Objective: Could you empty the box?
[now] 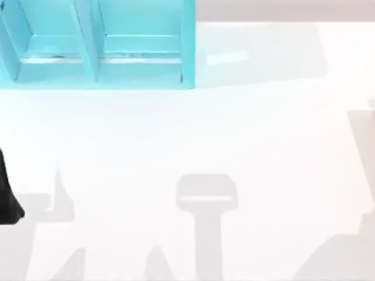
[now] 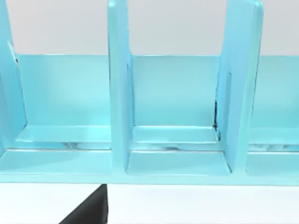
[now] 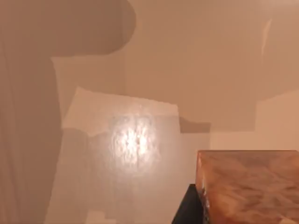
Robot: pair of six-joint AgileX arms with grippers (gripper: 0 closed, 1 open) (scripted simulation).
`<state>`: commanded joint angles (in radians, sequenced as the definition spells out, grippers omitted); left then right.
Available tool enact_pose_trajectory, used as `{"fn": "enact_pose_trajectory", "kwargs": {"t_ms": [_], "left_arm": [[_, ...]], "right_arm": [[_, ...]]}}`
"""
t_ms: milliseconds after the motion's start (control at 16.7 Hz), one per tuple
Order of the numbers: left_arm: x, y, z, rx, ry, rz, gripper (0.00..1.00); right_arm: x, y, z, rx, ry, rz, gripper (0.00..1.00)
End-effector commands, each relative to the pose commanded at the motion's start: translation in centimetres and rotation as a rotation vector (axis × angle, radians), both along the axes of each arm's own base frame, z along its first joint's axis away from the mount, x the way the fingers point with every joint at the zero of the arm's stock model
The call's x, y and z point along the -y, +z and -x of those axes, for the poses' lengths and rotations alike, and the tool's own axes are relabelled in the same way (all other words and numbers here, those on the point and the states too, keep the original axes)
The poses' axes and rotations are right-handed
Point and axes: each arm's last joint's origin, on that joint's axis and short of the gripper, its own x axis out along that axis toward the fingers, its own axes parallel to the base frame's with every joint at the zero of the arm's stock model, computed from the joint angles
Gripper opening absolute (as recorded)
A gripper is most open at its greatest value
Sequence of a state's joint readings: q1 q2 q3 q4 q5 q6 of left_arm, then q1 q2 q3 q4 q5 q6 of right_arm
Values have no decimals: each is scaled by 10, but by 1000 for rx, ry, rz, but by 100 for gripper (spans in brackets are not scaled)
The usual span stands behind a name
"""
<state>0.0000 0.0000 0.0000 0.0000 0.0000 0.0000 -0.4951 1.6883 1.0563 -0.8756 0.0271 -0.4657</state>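
A brown, wood-grained block (image 3: 250, 186) lies close under my right wrist camera, and I cannot tell whether it is the box. One dark finger (image 3: 188, 207) of my right gripper touches its side. My left arm (image 1: 9, 202) shows as a dark shape at the table's left edge. In the left wrist view a dark finger (image 2: 91, 211) points toward the light blue rack (image 2: 119, 93), a short way in front of it.
The light blue rack (image 1: 91, 41) with upright dividers stands at the back left of the white table (image 1: 193, 134); its visible compartments hold nothing. Arm shadows fall across the front of the table.
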Motion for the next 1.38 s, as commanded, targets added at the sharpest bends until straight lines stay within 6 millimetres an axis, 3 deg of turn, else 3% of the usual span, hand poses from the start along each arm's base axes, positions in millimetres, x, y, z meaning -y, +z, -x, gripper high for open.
{"fn": "enact_pose_trajectory", "kwargs": {"t_ms": [240,420,780,1140,1260,1380], "left_arm": [[0,0,0,0,0,0,100],[0,0,0,0,0,0,100],[0,0,0,0,0,0,100],[0,0,0,0,0,0,100],[0,0,0,0,0,0,100],[0,0,0,0,0,0,100]], "right_arm": [[-4,88,8,81,-13,95,0],[-9,121,17,60,-15,72,0],[-1,96,4,-42,11,-60,0],[-4,96,0,-50,13,-63,0],[-14,91,-16,-69,15,-73,0],[-36,87,-41,-59,20,-69,0]]}}
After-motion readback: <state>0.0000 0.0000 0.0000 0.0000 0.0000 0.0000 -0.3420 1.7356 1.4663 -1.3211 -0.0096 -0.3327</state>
